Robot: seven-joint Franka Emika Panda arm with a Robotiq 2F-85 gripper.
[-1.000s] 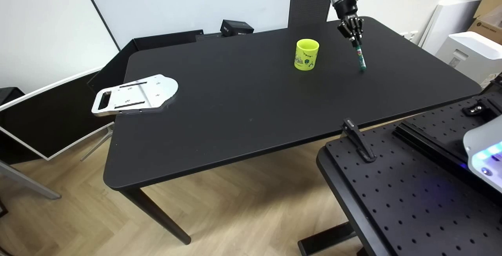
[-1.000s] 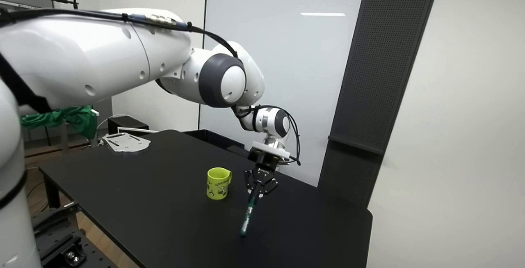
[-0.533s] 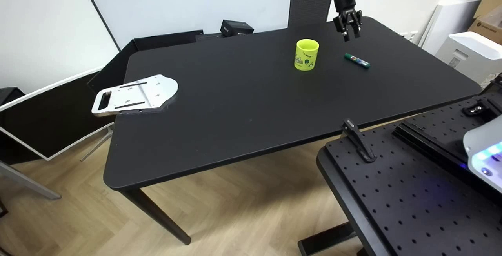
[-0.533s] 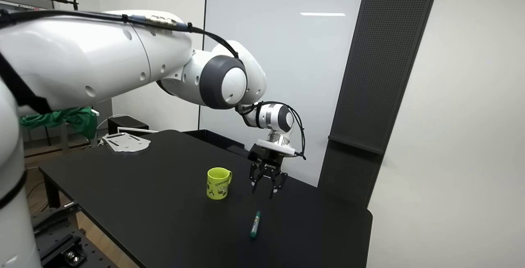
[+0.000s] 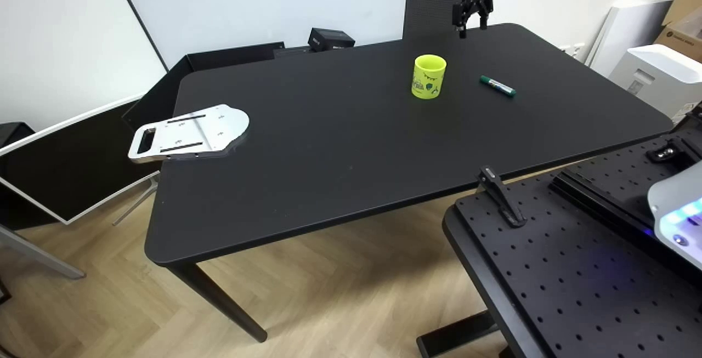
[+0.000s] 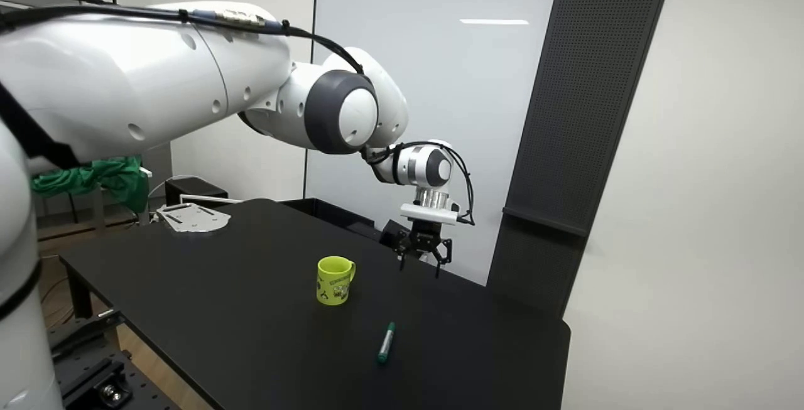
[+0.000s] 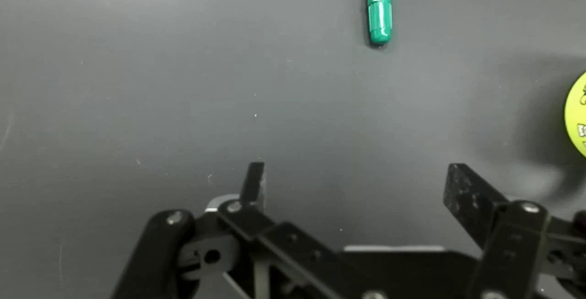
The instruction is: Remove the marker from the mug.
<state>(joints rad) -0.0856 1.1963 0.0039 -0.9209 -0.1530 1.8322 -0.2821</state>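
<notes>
In the wrist view we see only part of the marker (image 7: 380,10); the view's top edge cuts off the rest. The mug (image 7: 577,116) is cropped at the right edge, and the gripper (image 7: 357,167), slightly blurred, runs out at the bottom. In both exterior views the mug's wall hides its floor, and the print on the marker, between the mug and the right short edge of the tabletop (image 5: 576,106), is too small for us to read. In an exterior view we lose the arm (image 6: 157,77) at the left and the tabletop's nearest corner at the bottom.
</notes>
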